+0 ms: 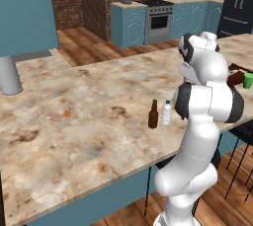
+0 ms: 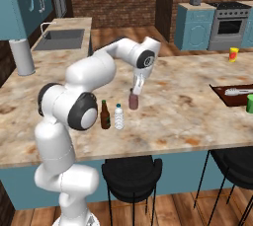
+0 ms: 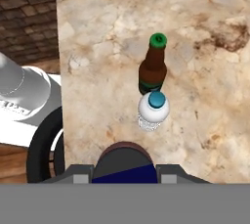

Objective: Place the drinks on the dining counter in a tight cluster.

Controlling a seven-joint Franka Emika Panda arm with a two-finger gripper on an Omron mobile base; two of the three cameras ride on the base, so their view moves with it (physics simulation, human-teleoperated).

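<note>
My tool (image 2: 134, 96) is clamped on the dark maroon can (image 2: 133, 102), one finger on each side of it; in the hand view the can's round top (image 3: 124, 158) sits right between my two fingertips (image 3: 82, 173). From the right base view the can looks to be at or just above the beige marbled surface (image 2: 197, 111), though I cannot tell whether its bottom touches.

The other two drinks stand upright on the same surface, nearer its front edge: the brown glass bottle (image 2: 105, 115) with its green cap, and the clear water bottle (image 2: 118, 117) just beside it, with only a small gap between them (in the hand view the water bottle (image 3: 153, 110) overlaps the foot of the brown one (image 3: 153, 66)). The can I hold is near this pair but apart from them, a little farther back on the surface.

In the left base view the two bottles (image 1: 153, 115) (image 1: 166, 113) stand together just beside my arm.

Farther along the surface are a small yellow-and-red container (image 2: 233, 54), a dark tray (image 2: 232, 94) and a green cup (image 1: 248, 80).
</note>
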